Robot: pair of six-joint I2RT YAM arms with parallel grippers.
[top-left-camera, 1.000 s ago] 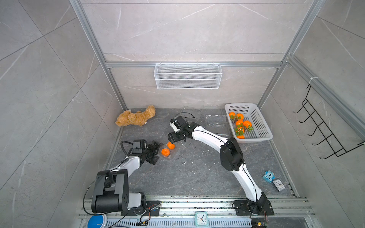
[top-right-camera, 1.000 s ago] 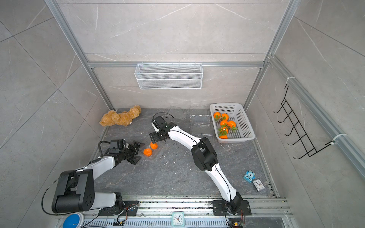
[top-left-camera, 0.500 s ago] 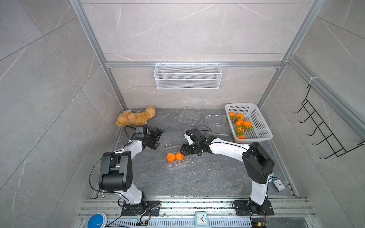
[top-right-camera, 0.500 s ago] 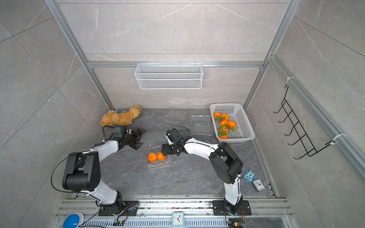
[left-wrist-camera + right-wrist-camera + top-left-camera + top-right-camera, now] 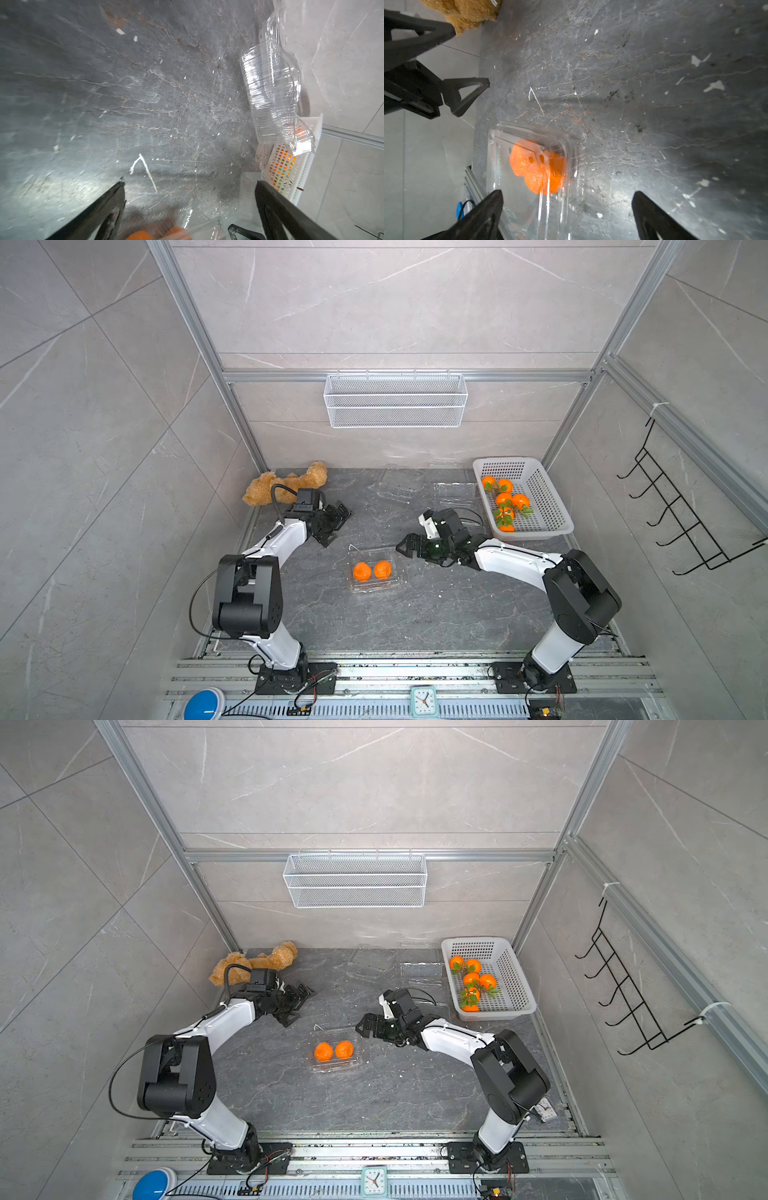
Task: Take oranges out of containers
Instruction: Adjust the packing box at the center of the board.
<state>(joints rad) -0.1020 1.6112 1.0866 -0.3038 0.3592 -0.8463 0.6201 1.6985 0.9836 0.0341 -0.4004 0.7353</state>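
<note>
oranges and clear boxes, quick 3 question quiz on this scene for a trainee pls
1. How many oranges lie in the white perforated basket?
2. True or false: the right gripper is shut on the clear container that holds two oranges.
3. What lies closest to the left gripper? A) the teddy bear B) the clock C) the wall hooks

Key
1. Six.
2. False: its jaws stand open, holding nothing.
3. A.
</note>
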